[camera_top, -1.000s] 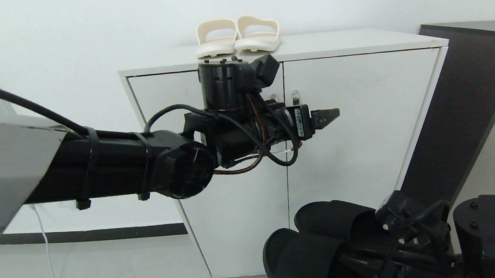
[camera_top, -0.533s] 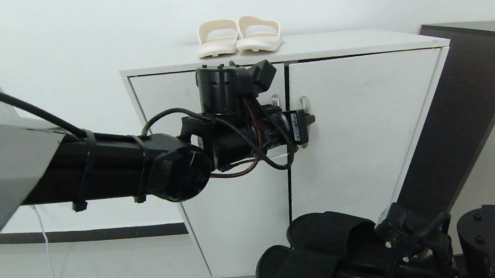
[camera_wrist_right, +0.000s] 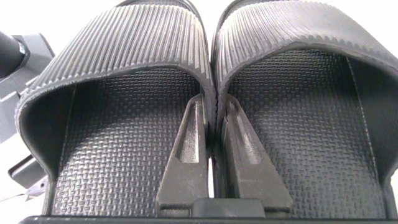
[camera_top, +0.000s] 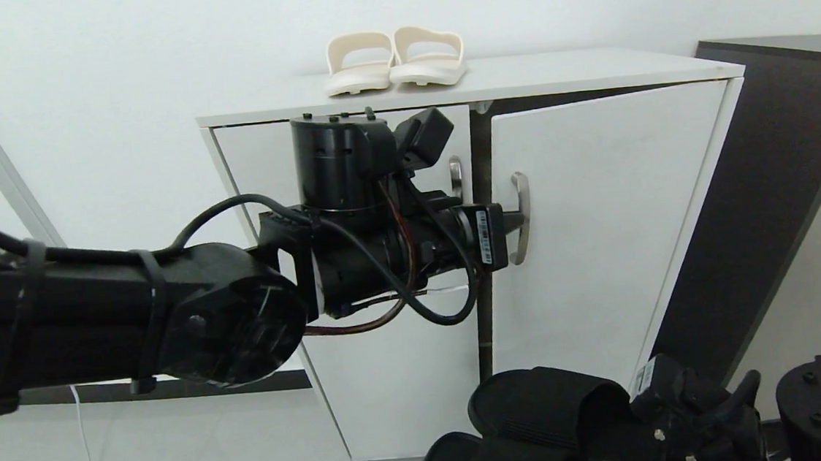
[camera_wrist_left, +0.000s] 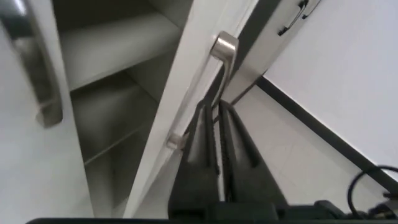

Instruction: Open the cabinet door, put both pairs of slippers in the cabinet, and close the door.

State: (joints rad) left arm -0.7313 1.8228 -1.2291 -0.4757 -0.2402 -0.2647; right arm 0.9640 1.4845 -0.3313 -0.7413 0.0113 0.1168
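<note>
My left gripper (camera_top: 517, 219) is shut on the metal handle (camera_top: 518, 185) of the white cabinet's right door (camera_top: 601, 230). That door stands ajar, with a dark gap (camera_top: 483, 181) beside the shut left door (camera_top: 258, 162). In the left wrist view the fingers (camera_wrist_left: 202, 134) pinch the handle (camera_wrist_left: 222, 50), and shelves (camera_wrist_left: 112, 43) show inside. A cream pair of slippers (camera_top: 393, 59) rests on the cabinet top. Low at the front, my right gripper (camera_wrist_right: 213, 134) is shut on the touching inner edges of the black pair of slippers (camera_top: 542, 411), holding both.
A dark panel (camera_top: 780, 179) stands against the cabinet's right side. A white wall is behind, with grey floor (camera_top: 179, 454) and a thin white cable (camera_top: 78, 432) to the left. The left door's handle (camera_top: 456, 175) is beside the gap.
My left gripper came back from right of the handle, closed on it and drew the right door open a little. The black slippers sank slightly lower in view.
</note>
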